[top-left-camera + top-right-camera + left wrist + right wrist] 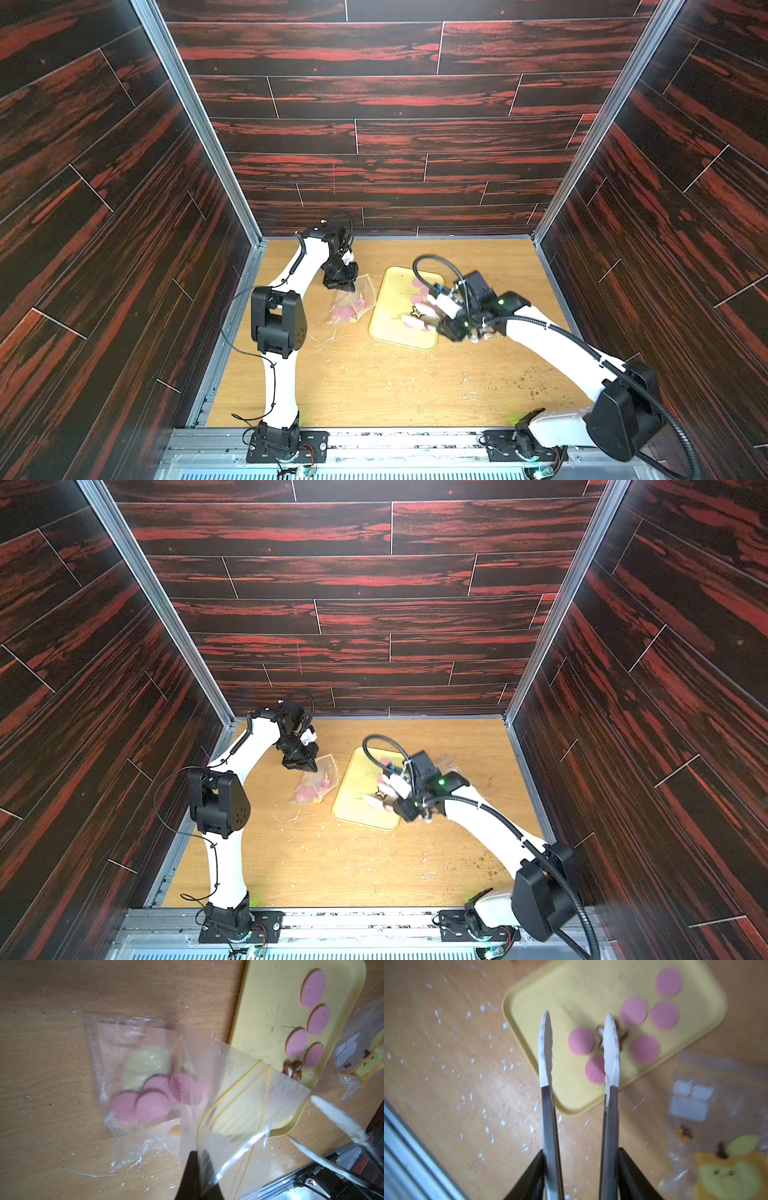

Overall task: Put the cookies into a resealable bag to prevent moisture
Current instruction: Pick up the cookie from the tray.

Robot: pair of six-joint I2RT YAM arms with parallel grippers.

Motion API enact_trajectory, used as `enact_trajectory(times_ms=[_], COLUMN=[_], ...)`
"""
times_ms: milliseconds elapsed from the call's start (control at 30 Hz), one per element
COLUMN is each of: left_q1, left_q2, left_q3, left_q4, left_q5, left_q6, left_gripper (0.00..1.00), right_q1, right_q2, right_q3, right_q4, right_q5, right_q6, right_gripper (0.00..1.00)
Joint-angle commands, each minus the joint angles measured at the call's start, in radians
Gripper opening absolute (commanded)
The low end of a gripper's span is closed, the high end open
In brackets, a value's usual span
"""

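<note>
Light wooden tabletop [374,386]: scattered white crumbs [467,1059], and a patch of dark greenish specks [536,388] toward the right. Pale yellow rectangular plastic tray [388,311] lies flat mid-table, surface scratched. Just beside its right side, a crumpled clear plastic bag [716,1088] holds small white squares [689,1101] and a yellow-green cartoon-face piece [729,1176]. Steel tongs with white tips [549,1126]: arms apart, tips over the tray. Enclosure: dark red-streaked wood-pattern walls [374,104], aluminium corner posts [195,116].

dark wood-grain panels [374,104] streaked with red stand on three sides, with metal corner posts [198,120]. the table [374,395] is light wood flecked with white crumbs [465,379], edged by a metal rail [415,442].
</note>
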Motion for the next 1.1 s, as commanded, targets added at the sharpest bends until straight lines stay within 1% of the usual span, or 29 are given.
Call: enact_trajectory(times_ms=[0, 100, 300, 433, 533, 733, 867, 1067], left_q1=[0.004, 0.005, 0.005, 0.005, 0.005, 0.005, 0.005, 0.005], left_q2=[0.003, -0.007, -0.028, -0.028, -0.032, -0.03, -0.029, -0.029], left_q3=[0.029, 0.022, -0.019, -0.025, -0.023, -0.021, -0.024, -0.019], left_q4=[-0.028, -0.032, -0.019, -0.012, -0.013, -0.014, -0.016, -0.014], left_q5=[0.011, 0.006, 0.003, 0.005, 0.003, 0.002, 0.003, 0.0], left_q6=[0.014, 0.019, 0.019, 0.015, 0.016, 0.016, 0.017, 0.016], left_gripper=[0.0, 0.0, 0.0, 0.0, 0.0, 0.0, 0.0, 0.0], right_q1=[0.014, 0.018, 0.026, 0.063, 0.092, 0.135, 0.163, 0.166], right_q2=[0.018, 0.078, 0.139, 0.18, 0.211, 0.236, 0.262, 0.262], right_q3=[-0.008, 0.004, 0.033, 0.063, 0.077, 0.083, 0.097, 0.113], right_q4=[-0.009, 0.011, 0.026, 0.031, 0.022, 0.001, 0.0, -0.006], right_q5=[-0.01, 0.012, 0.055, 0.08, 0.125, 0.233, 0.247, 0.269], right_q6=[0.029, 0.023, 0.027, 0.014, 0.004, -0.008, -0.028, -0.025], right_gripper=[0.52, 0.52, 0.5, 0.49, 0.49, 0.48, 0.47, 0.42])
